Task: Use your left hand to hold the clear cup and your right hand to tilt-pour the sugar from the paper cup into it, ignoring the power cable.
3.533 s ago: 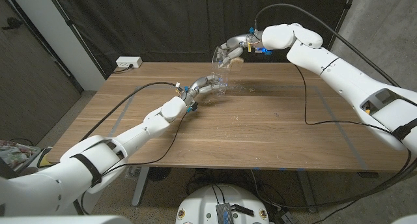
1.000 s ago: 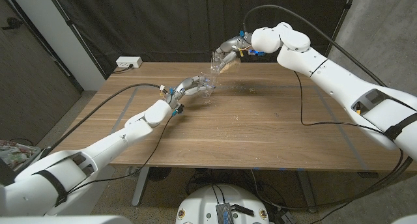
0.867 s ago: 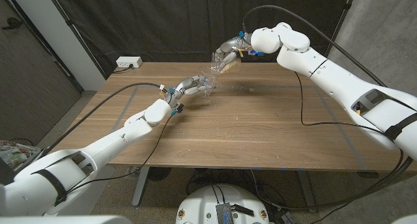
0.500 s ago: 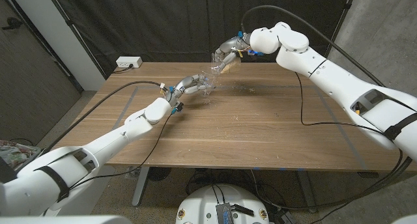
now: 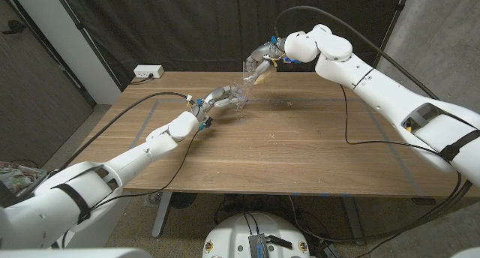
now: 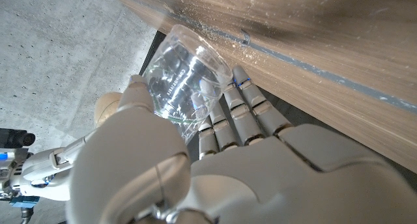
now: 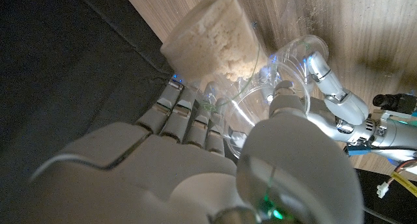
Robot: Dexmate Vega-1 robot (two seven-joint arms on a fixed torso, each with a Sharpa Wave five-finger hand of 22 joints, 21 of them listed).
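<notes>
Sugar-pouring is under way over the far middle of the wooden surface, where both arms reach out from the near corners to meet. From the right, the right hand holds a clear plastic cup raised and tipped steeply, mouth angled down toward the left, so its contents can slide out; its fingers are wrapped round the cup wall. Just below and to the left, the left hand grips the other clear cup, fingers curled round its side, leaning it so the open rim faces the right hand's cup. The two rims are very close; I cannot tell whether they touch. Pale, clumped sugar packs the bottom of the right hand's cup. The left hand's cup looks nearly empty as far as I can see. Scattered grains dust the surface just right of the cups.
</notes>
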